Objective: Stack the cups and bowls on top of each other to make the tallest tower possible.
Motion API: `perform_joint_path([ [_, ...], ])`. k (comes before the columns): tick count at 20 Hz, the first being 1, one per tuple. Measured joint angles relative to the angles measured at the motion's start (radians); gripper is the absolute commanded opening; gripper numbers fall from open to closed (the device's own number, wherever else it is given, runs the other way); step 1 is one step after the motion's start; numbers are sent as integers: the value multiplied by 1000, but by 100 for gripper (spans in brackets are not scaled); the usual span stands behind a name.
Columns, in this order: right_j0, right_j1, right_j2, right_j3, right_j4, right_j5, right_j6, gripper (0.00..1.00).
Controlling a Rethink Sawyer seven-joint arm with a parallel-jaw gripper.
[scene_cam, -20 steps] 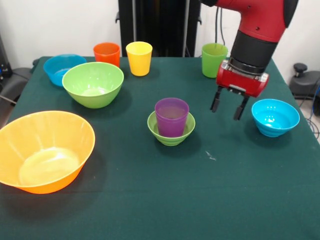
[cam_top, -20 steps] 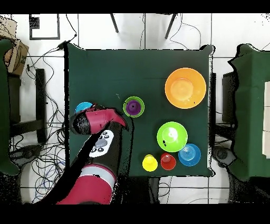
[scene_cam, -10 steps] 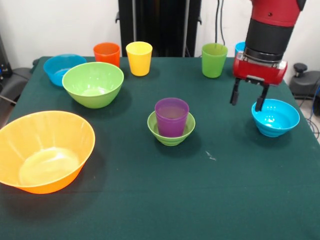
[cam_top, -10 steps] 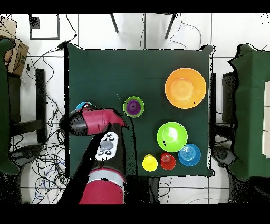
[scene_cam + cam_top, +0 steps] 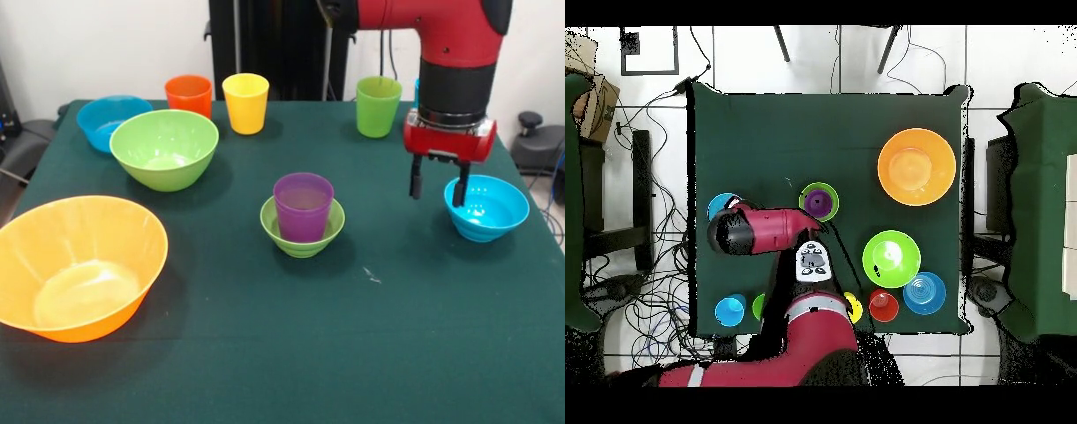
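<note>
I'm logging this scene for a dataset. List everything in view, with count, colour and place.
Table: one, dark green cloth.
Large bowl: one, orange, front view's near left.
Medium bowls: two, green and blue, far left.
Small green bowl: one, centre.
Purple cup: one, standing in the small green bowl.
Small blue bowl: one, right side.
Cups along the far edge: orange, yellow, green.
Light blue cup: one, beside the green cup, clear in the overhead view.
Gripper: one, red and black, open, at the small blue bowl's rim.
</note>
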Motion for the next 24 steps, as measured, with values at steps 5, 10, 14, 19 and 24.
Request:
perform_joint_path([
  [5,16,-6,6,30,-58,-21,0,100],
  [10,78,-35,-9,68,-118,-21,0,100],
  [14,149,-78,-21,113,-141,-21,0,100],
  [19,270,-108,-70,144,-141,-24,0,100],
  [24,393,-60,-151,144,-141,-111,0,100],
])
